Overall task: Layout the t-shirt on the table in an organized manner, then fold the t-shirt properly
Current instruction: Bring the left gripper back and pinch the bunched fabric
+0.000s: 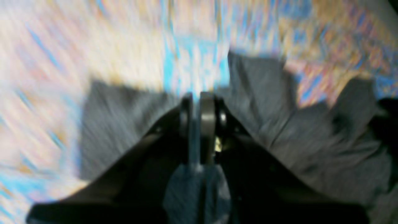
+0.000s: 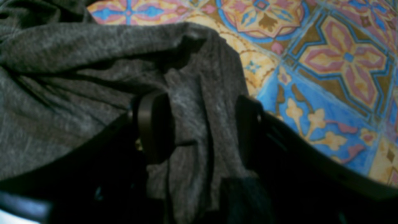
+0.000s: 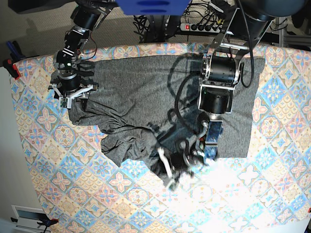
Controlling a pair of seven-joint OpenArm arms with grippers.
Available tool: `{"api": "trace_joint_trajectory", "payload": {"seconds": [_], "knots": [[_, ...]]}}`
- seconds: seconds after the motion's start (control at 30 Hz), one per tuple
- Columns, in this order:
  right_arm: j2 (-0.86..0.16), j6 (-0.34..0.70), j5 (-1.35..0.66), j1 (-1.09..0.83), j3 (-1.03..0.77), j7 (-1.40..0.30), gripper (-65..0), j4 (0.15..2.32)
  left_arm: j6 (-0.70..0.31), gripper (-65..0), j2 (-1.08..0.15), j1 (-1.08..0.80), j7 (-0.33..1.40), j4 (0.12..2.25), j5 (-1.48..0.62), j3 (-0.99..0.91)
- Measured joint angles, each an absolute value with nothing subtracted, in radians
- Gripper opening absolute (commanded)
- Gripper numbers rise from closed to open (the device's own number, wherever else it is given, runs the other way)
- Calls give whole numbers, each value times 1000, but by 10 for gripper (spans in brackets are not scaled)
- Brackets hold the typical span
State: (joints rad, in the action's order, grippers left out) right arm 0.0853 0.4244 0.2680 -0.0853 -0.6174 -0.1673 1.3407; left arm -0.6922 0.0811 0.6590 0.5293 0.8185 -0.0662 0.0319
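Laying-out step, not yet folding: t-shirt rumpled across the table, lower hem bunched.

Left gripper: jaws together, grey cloth lying below them and to either side, so judged empty, moving above the shirt; view blurred. Likely next: open, then close again.

Right gripper: jaws wide apart, straddling a raised fold of the shirt, not pinching it. Tiled cloth bare just beyond its outer finger.
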Motion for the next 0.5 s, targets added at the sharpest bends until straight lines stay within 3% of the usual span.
{"api": "trace_joint_trajectory", "payload": {"seconds": [0.3, 0.43, 0.5], "knots": [[85, 422, 268, -86, -619, -167, -330, 1341, -701, -603, 25, 555, 693, 1194, -71, 31], [85, 422, 268, -86, -619, -166, -330, 1341, -693, -502, 35, 581, 657, 1095, 17, 38], [86, 422, 268, -86, -619, -165, -330, 1341, -690, -420, 67, 556, 624, 1063, 99, 38]]}}
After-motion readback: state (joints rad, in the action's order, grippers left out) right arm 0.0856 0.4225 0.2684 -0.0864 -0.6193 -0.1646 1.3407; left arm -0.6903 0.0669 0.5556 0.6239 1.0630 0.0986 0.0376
